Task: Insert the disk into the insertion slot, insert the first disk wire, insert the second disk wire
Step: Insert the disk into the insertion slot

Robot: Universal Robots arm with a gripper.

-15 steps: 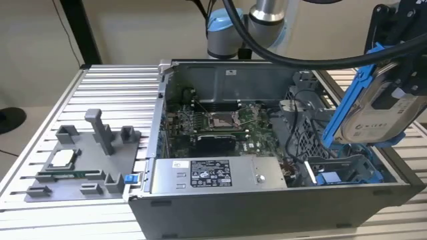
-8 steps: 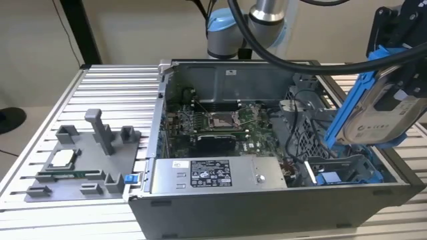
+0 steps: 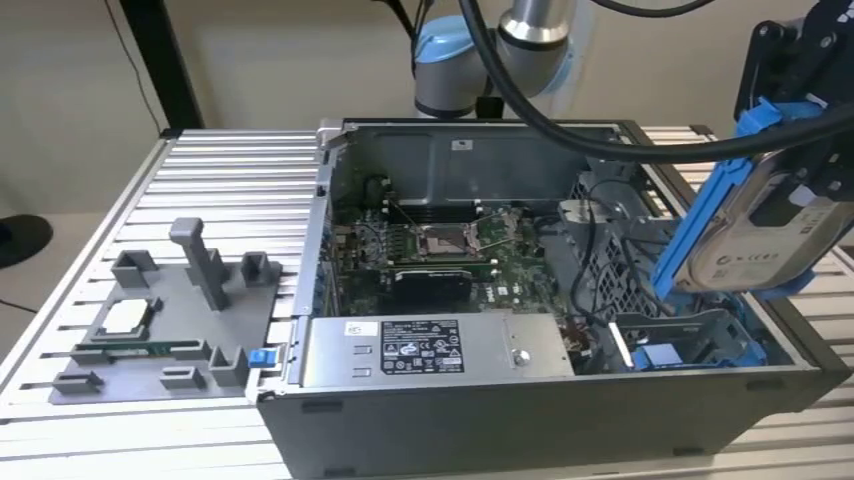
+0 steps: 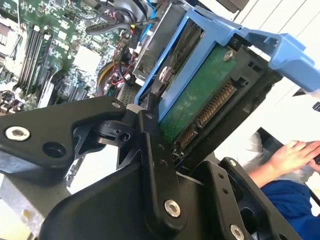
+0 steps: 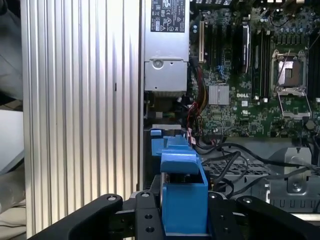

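Observation:
In the exterior view my gripper [image 3: 797, 205] hangs at the right, shut on the disk [image 3: 754, 255]. The disk is a silver-grey drive with a white label in a blue carrier frame [image 3: 707, 195]. It is held steeply tilted in the air, above the insertion slot [image 3: 687, 345], a blue-railed bay in the case's front right corner. In the second wrist view the black fingers [image 4: 150, 140] clamp the carrier, and the disk's green board and connectors [image 4: 200, 100] face the camera. In the first wrist view the carrier's end [image 5: 184, 197] sits between the fingers, over the slot's blue rails [image 5: 161, 145]. Black cables [image 5: 225, 152] lie across the cage; I cannot tell which are the disk wires.
The open computer case [image 3: 534, 420] lies on a slatted aluminium table [image 3: 227, 190]. A grey power supply [image 3: 427, 350] sits by the bay and the motherboard [image 3: 441, 250] lies behind it. A grey fixture plate [image 3: 160, 330] rests at the exterior view's left. A person's hand [image 4: 292, 155] is nearby.

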